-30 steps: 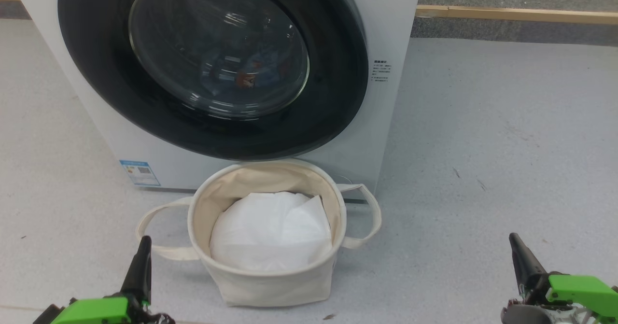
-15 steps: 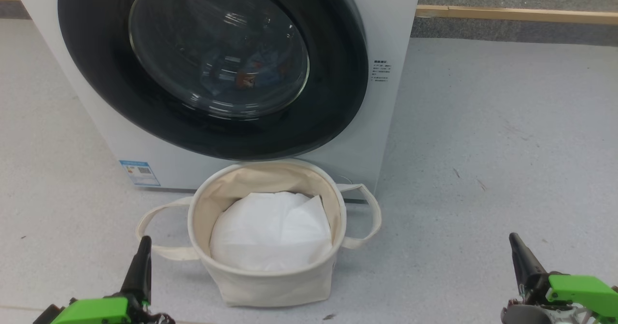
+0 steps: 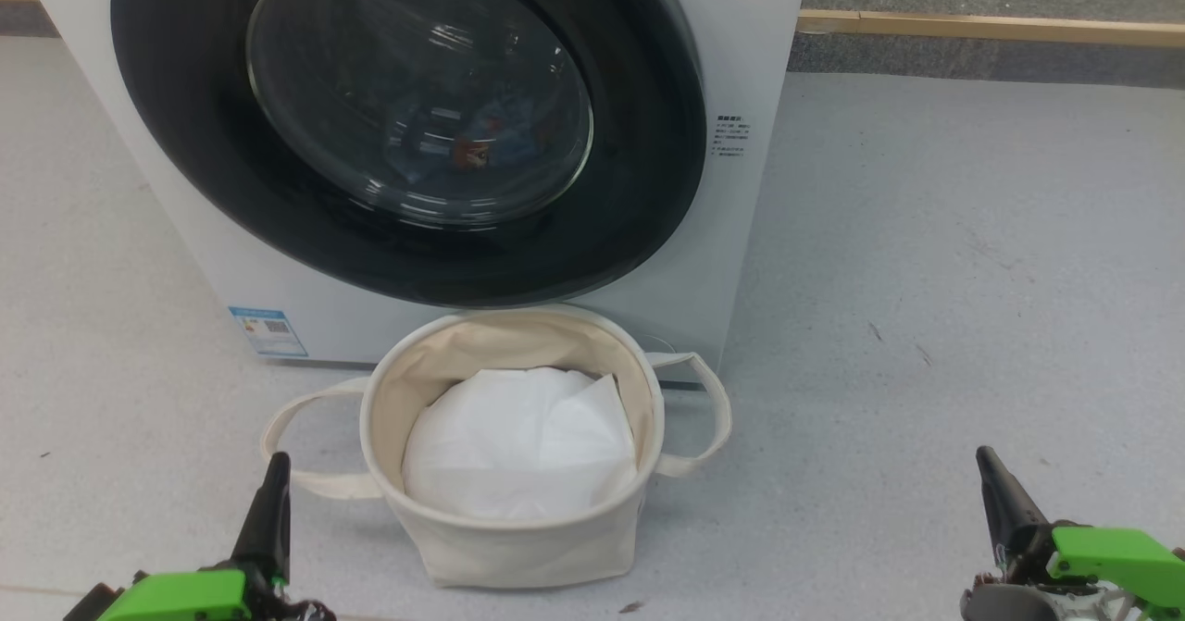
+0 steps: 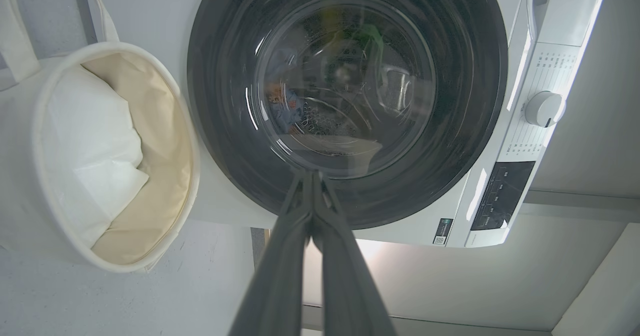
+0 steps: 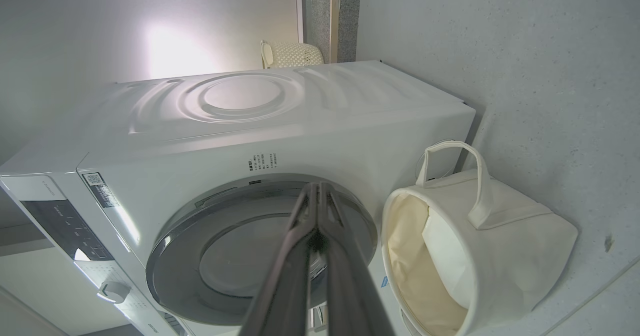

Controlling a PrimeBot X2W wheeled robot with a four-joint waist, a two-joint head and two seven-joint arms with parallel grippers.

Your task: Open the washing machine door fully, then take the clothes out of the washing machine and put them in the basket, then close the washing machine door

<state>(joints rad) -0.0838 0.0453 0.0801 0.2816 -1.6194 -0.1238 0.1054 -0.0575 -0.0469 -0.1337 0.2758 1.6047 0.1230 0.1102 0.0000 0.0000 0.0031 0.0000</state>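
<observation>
Left hand (image 4: 311, 173) pressed together, empty, right hand (image 5: 318, 186) likewise, washing machine door (image 3: 407, 130) closed

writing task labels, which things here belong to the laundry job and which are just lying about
For the job:
washing machine door, shut
washing machine
printed blue clothes behind the glass
cream canvas basket

Lying about:
white sheet in the basket
wooden strip along the floor

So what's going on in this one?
Nothing is being handled yet. The washing machine door is shut, with the clothes visible behind its glass. The basket sits on the floor in front of the washing machine, holding a white sheet. The left pincer and right pincer are both shut, low and apart from everything.
</observation>
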